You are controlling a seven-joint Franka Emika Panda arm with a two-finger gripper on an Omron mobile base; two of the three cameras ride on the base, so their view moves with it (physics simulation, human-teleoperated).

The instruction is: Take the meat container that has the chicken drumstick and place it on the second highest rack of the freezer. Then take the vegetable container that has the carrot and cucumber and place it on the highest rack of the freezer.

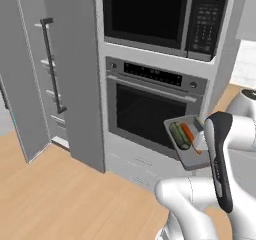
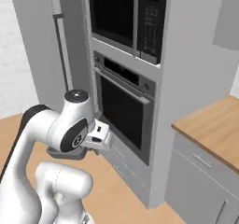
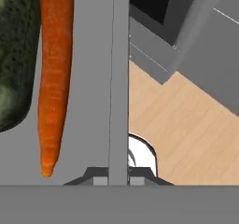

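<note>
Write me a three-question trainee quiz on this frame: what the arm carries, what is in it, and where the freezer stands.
1. True or false: the gripper is shut on the wall of the vegetable container.
2. What lies in the container? A) carrot and cucumber B) a drumstick C) nothing
3. In the left base view, on which side of the oven does the freezer stand with its door open?

Key
1. True.
2. A.
3. To the left.
</note>
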